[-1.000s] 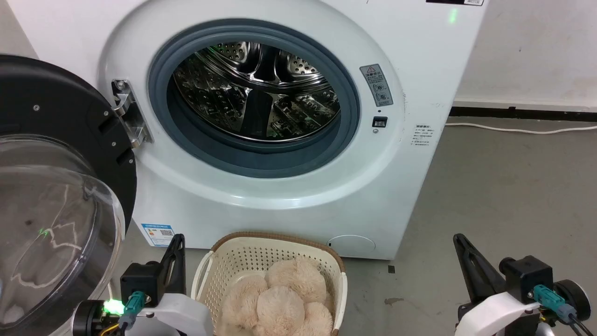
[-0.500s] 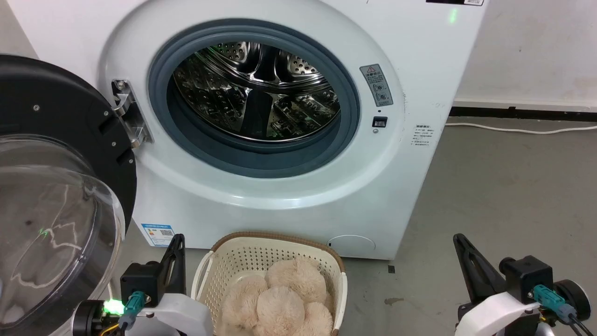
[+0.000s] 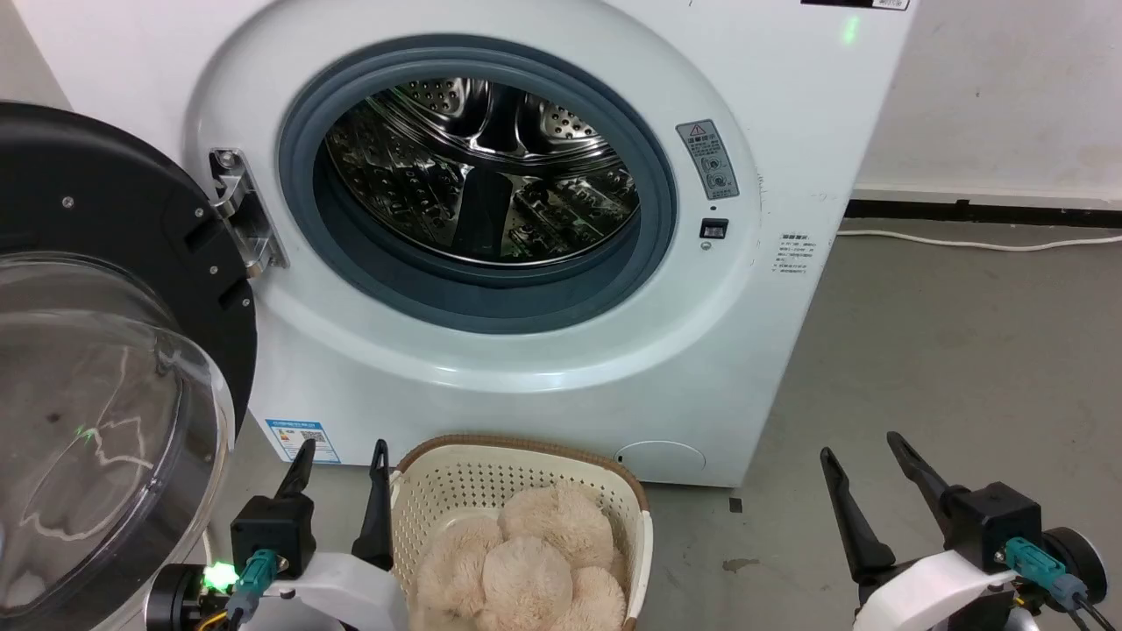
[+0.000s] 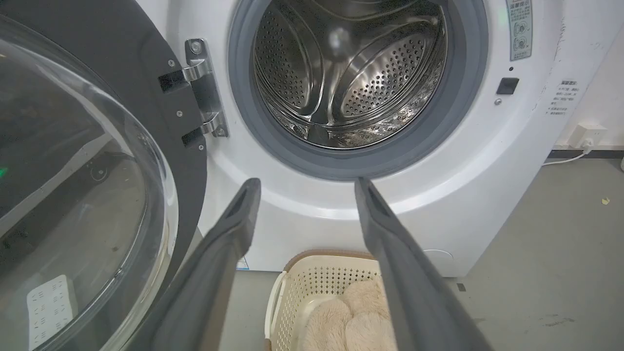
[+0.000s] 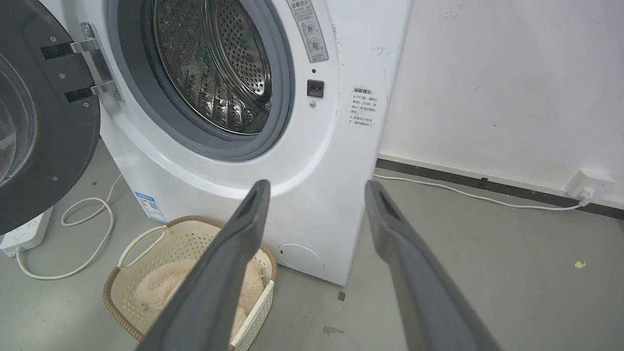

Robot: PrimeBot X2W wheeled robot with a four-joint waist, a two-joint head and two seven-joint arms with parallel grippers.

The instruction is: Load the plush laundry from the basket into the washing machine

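Observation:
The plush laundry (image 3: pixel 526 565), a beige fluffy cluster of puffy lobes, lies in the cream perforated basket (image 3: pixel 456 478) on the floor in front of the white washing machine (image 3: pixel 771 158). Its steel drum (image 3: pixel 482 166) stands bare behind the grey seal, with the domed door (image 3: pixel 96 368) swung out to the left. My left gripper (image 3: pixel 343 449) is open just left of the basket, holding nothing. At the lower right my right gripper (image 3: pixel 864 443) is open over bare floor. In the wrist views the basket (image 4: pixel 312 278) (image 5: pixel 180 243) and plush laundry (image 4: pixel 341 317) (image 5: pixel 156 290) sit below the spread fingers.
The open door takes up the left side. A white cable (image 3: pixel 982 244) runs along the wall's base at the right, to a socket (image 5: pixel 587 183). Another white cord (image 5: pixel 73 243) and a power strip (image 5: pixel 24 231) lie on the floor left of the machine. Grey floor spreads to the right.
Both grippers have gone from shut to open; their fingers now stand spread apart. The plush laundry, basket and machine have not moved.

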